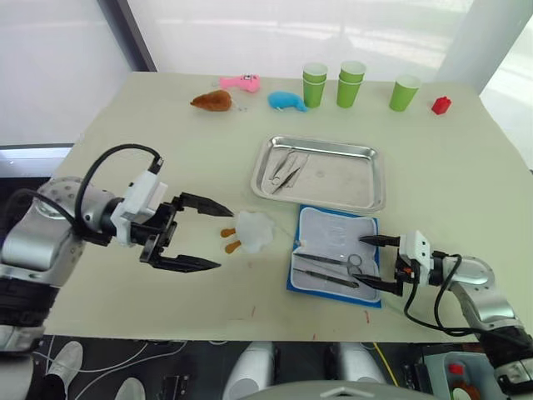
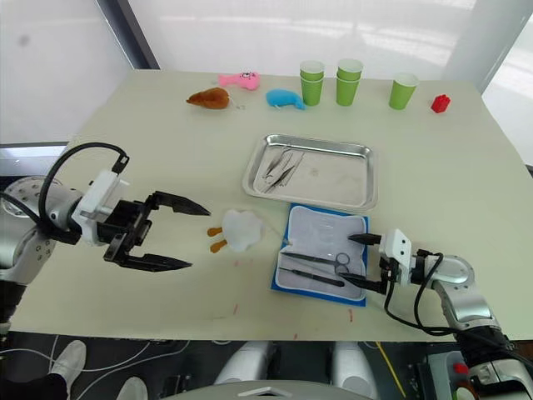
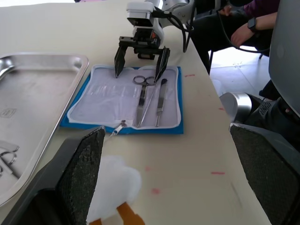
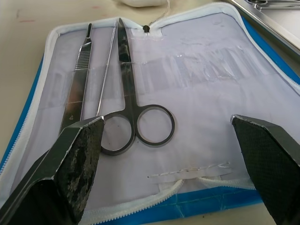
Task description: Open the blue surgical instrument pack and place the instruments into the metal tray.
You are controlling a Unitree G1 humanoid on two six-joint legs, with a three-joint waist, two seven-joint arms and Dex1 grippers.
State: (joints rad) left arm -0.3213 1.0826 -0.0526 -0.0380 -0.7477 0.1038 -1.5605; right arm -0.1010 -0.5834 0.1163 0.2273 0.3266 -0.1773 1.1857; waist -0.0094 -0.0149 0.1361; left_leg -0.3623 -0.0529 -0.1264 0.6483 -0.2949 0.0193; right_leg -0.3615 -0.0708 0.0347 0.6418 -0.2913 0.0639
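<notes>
The blue surgical instrument pack [image 1: 335, 218] lies open near the table's front edge, its pale lining facing up. On the lining's near half lie scissors [image 4: 136, 126], a thin probe and a flat handle [image 4: 77, 93]. My right gripper [image 1: 361, 260] rests open at the pack's right edge, its fingers straddling the scissor rings without touching them. The metal tray [image 1: 350, 179] sits just behind the pack, with a few instruments [image 1: 285, 169] in its left end. My left gripper [image 1: 225, 239] stands open and empty to the left, beside a white plush toy.
A white plush toy [image 1: 252, 231] with orange feet lies between the left gripper and the pack. Along the far edge are brown [image 1: 211, 101], pink [image 1: 240, 82] and blue [image 1: 286, 100] plush toys, three green cup stacks [image 1: 351, 83] and a red block [image 1: 440, 104]. A person [image 3: 248, 28] sits beyond the table's right side.
</notes>
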